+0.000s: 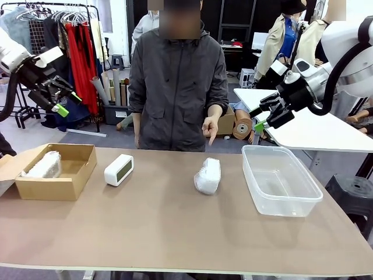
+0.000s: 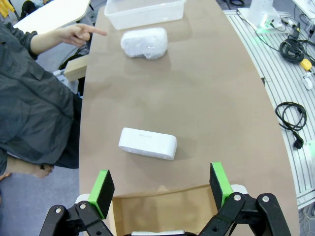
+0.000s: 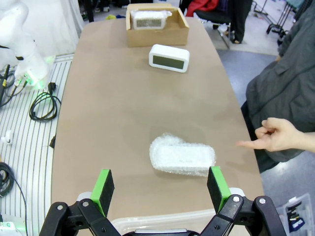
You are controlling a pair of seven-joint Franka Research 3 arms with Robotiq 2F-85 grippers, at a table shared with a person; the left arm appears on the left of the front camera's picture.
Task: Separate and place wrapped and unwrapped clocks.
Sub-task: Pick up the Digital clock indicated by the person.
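Both grippers gape wide and carry nothing, raised off your brown table.
Your left gripper [image 2: 161, 183] and right gripper [image 3: 160, 184] spread their green pads on air. On the table [image 1: 157, 227], one wrapped clock [image 1: 208, 175] lies near centre, with the bare clock [image 1: 119, 170] at nine o'clock of it. A second wrapped clock [image 1: 44, 166] lies farther out that way inside the cardboard box [image 1: 55, 186], and the clear tub [image 1: 281, 201] is at three. A person's hand [image 1: 211, 129] points down at twelve, and a clothes rack [image 1: 76, 35] stands behind at eleven.

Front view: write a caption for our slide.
A person's hand points at the wrapped clock between the bare clock and clear tub; left gripper and right gripper hover open.
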